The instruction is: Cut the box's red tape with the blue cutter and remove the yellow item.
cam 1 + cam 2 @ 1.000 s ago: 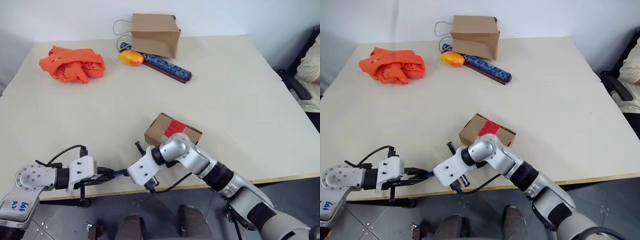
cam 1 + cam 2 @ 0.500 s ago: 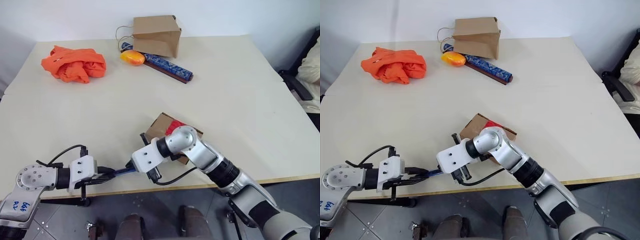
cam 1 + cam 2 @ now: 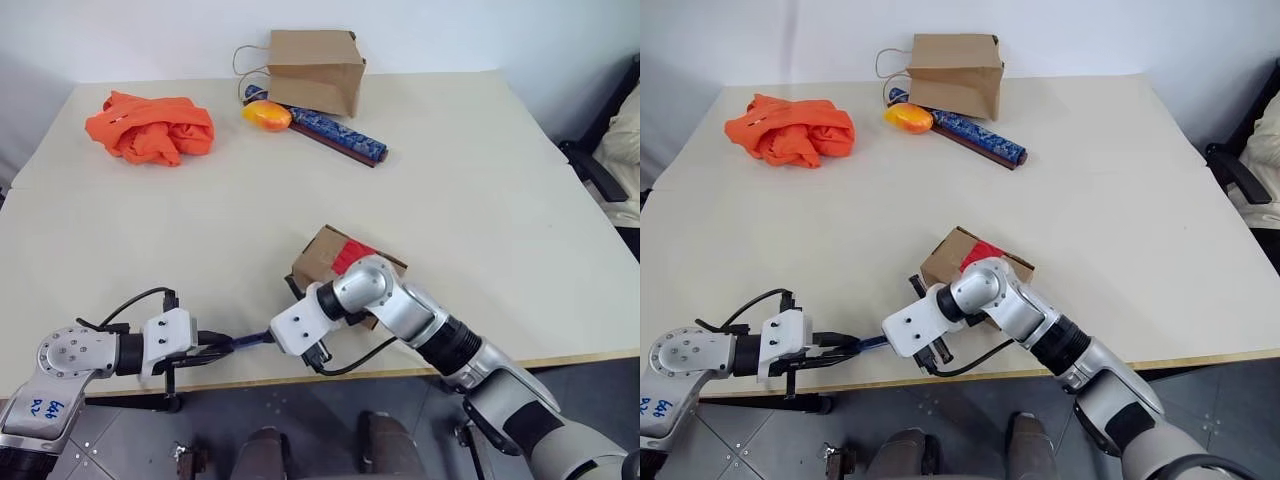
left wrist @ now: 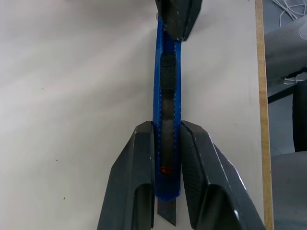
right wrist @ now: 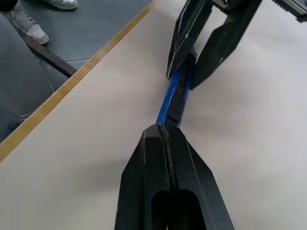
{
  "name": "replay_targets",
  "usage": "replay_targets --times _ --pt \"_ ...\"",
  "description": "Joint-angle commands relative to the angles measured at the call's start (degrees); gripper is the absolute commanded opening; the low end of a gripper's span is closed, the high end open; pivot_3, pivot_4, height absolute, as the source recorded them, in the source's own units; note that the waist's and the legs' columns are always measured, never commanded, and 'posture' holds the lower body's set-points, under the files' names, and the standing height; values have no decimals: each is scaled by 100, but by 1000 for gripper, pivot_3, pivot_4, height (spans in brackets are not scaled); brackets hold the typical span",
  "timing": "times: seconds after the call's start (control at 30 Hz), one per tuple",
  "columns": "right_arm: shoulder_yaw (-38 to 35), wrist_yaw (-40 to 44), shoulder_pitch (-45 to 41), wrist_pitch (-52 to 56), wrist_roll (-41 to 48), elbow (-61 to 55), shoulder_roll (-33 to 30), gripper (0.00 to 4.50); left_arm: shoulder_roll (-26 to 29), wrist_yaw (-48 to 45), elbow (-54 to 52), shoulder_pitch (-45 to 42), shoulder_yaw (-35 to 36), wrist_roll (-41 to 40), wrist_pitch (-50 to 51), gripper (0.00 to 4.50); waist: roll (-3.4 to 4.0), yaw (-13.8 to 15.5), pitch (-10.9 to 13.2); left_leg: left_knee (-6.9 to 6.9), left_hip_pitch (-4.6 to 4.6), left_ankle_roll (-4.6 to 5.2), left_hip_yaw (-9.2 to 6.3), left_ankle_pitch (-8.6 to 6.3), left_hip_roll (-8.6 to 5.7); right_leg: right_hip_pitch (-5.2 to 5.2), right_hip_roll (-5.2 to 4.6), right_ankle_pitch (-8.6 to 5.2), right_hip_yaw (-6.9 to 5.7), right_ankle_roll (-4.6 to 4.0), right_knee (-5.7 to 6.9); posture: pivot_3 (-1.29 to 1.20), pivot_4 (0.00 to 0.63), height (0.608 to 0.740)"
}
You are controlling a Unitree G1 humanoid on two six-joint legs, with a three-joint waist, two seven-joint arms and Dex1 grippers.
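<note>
The left gripper (image 3: 222, 346) was near the front edge of the table (image 3: 480, 190), to the left of the box (image 3: 345, 265). Its fingers (image 4: 139, 182) were squeezed on the blue cutter (image 4: 167, 100), one on each side, holding its blade end. The cutter stuck out toward the box, just above the table.

The right gripper (image 3: 902, 343) was just to the left of the box too. Its fingers (image 5: 165, 167) were pressed together, and they touched the top of the cutter near its far end. So only the left gripper held the cutter, and the right one just touched it.

This looked like a hand-over, or a step to push the blade out. To do it well, I think one gripper should keep a tight hold until the other one was sure of its grip. It should move slowly, so the thin cutter did not twist or drop off the table edge.

The box sat on the table, right behind the right arm. The red tape (image 3: 350, 255) was on top of it and looked uncut. The yellow item was likely inside the shut box, where it could not be seen.
</note>
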Motion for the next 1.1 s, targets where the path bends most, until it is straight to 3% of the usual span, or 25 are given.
replay_targets --times 0.03,0.27,0.47,0.83,1.1 --pt "130 -165 -72 -86 -130 228 246 29 -68 49 -24 79 -172 61 87 444 1 -1 0 0 0 0 0 0 0 0 0 -1 0 -2 1 0 150 740" --pt "53 -248 -133 -142 -114 359 425 29 -66 80 -81 87 -175 28 131 444 1 3 0 3 0 0 0 1 0 0 0 -2 0 -4 3 0 150 740" --pt "-259 10 -51 245 339 -394 155 29 -48 60 -94 128 -167 8 131 444 1 5 0 4 -2 -1 -1 0 1 0 0 -3 0 -6 3 0 150 740" --pt "-85 -47 83 -119 -10 -31 -228 29 -40 35 -61 59 -203 15 141 444 2 1 0 2 -1 -1 1 0 1 -1 0 -3 -1 -6 1 0 150 740" --pt "81 -237 19 -200 -103 312 189 29 -47 14 -51 34 -209 10 133 444 2 -3 0 2 1 -1 2 0 1 0 0 -3 -1 -6 2 0 150 740"
